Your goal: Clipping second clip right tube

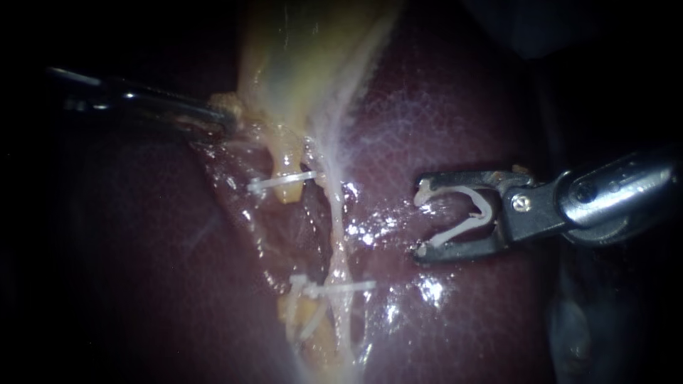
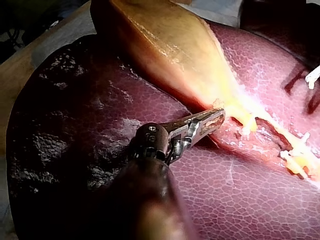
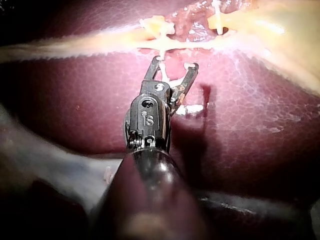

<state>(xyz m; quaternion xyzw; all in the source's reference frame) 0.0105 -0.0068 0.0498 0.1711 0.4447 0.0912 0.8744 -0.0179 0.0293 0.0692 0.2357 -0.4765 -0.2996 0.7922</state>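
My right instrument point(image 1: 421, 220) hangs over the liver point(image 1: 455, 128), its jaws spread yet holding an open white clip point(image 1: 466, 213) from both sides, facing the right tube point(image 1: 336, 235) but apart from it. That pale tube carries a lower clip point(image 1: 334, 288), and an upper clip point(image 1: 281, 183) sits on the yellow tube point(image 1: 286, 160) beside it. My left instrument point(image 1: 226, 114) has its jaws clamped on the gallbladder point(image 1: 299, 64) at its edge

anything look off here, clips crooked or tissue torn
Nothing stands out. The upper clip and the lower clip each lie closed across the tubes. The open clip sits evenly between the jaws of the right instrument, apart from the tubes. No fresh tear or spill shows on the liver.
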